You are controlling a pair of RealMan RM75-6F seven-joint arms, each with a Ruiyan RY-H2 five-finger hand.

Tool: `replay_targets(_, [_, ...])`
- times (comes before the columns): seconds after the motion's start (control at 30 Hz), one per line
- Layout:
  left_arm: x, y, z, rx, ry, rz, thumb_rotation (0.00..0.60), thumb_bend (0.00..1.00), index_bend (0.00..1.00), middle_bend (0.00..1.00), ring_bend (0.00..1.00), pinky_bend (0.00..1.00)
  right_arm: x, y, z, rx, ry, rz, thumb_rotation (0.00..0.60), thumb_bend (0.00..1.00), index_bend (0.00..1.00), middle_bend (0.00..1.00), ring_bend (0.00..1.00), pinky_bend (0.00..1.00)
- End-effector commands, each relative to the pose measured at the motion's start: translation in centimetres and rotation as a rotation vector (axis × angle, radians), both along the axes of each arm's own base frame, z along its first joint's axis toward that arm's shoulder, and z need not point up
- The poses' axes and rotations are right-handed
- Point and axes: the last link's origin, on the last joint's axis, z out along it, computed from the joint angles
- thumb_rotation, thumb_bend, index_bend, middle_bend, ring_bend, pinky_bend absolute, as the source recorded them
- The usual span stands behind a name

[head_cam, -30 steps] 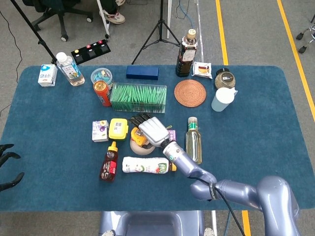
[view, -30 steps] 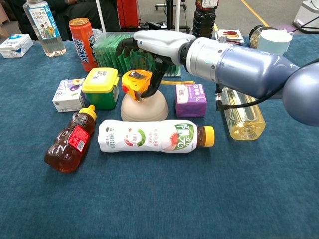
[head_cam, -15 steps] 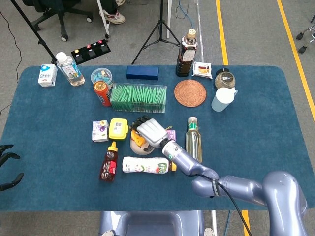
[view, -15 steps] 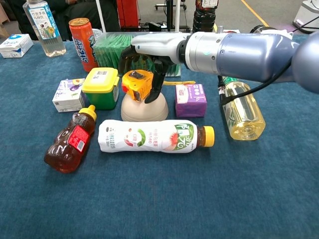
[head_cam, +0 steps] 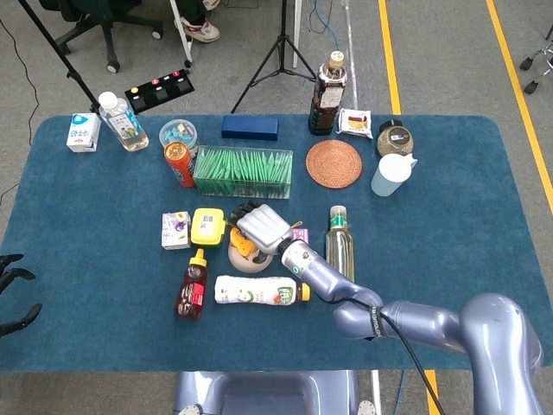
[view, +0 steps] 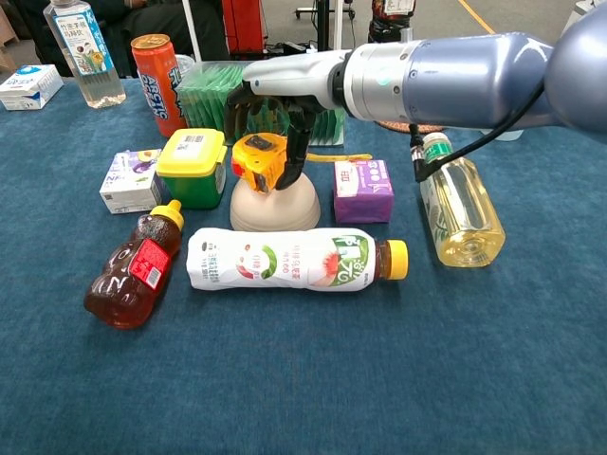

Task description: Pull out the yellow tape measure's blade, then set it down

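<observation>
The yellow tape measure (view: pixel 256 159) sits on top of an upturned beige bowl (view: pixel 275 207) in the middle of the table. A short length of its yellow blade (view: pixel 343 157) sticks out to the right, behind the purple box (view: pixel 362 190). My right hand (view: pixel 285 83) hovers over it with its dark fingers hanging down behind the case and one finger against its right side; the grip looks loose. In the head view the right hand (head_cam: pixel 262 226) covers part of the tape measure (head_cam: pixel 247 249). My left hand (head_cam: pixel 15 322) shows at the table's left edge, fingers apart, holding nothing.
Crowded around the bowl are a yellow-lidded green tub (view: pixel 193 166), a small carton (view: pixel 131 180), a honey bear bottle (view: pixel 128 275), a lying drink bottle (view: pixel 294 259) and an oil bottle (view: pixel 457 209). Behind stand an orange can (view: pixel 156 68) and a green packet box (head_cam: pixel 244 169).
The right hand's fingers are still curled around the tape measure, and the hand has turned a little. The tape measure stays on the bowl.
</observation>
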Motion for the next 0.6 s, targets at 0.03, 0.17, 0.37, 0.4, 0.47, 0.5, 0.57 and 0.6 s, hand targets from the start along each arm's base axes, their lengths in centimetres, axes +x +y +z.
replay_targets(0.03, [-0.1,0.0,0.0,0.001,0.0,0.002,0.6,0.24,0.35,0.19,0.12,0.22,0.1,-0.2,-0.1,0.002,0.011,0.002,0.599,0.05,0.26,0.24,0.17,0.14])
replay_targets(0.17, [-0.2,-0.1,0.0,0.001,-0.001,0.01,0.6,0.24,0.35,0.19,0.12,0.22,0.3,-0.5,-0.2,0.006,0.019,0.0,0.6,0.05,0.27,0.24,0.17,0.14])
replay_targets(0.37, [-0.3,-0.1,0.0,0.001,0.0,0.017,0.6,0.24,0.35,0.19,0.12,0.22,0.6,-0.9,-0.6,0.011,0.044,0.003,0.6,0.05,0.31,0.26,0.19,0.15])
replay_targets(0.4, [-0.3,-0.1,0.0,0.001,0.001,0.018,0.6,0.24,0.35,0.19,0.12,0.22,0.6,-1.0,-0.6,0.011,0.048,0.002,0.6,0.05,0.32,0.26,0.19,0.15])
replay_targets(0.47, [-0.4,-0.1,-0.1,0.001,0.001,0.018,0.6,0.24,0.35,0.19,0.12,0.22,0.6,-1.2,-0.7,0.01,0.051,-0.001,0.6,0.05,0.33,0.27,0.2,0.16])
replay_targets(0.5, [-0.4,-0.1,-0.1,0.0,0.001,0.018,0.6,0.24,0.35,0.19,0.12,0.22,0.6,-1.2,-0.7,0.01,0.053,-0.004,0.6,0.05,0.33,0.27,0.2,0.16])
replay_targets(0.57, [-0.4,0.0,-0.1,-0.001,0.001,0.017,0.6,0.24,0.35,0.19,0.12,0.22,0.5,-1.4,-0.7,0.009,0.057,-0.008,0.6,0.05,0.33,0.27,0.2,0.16])
replay_targets(0.6, [-0.4,0.0,-0.1,-0.002,0.0,0.018,0.6,0.24,0.35,0.19,0.12,0.22,0.5,-1.4,-0.7,0.009,0.06,-0.009,0.6,0.05,0.33,0.27,0.2,0.16])
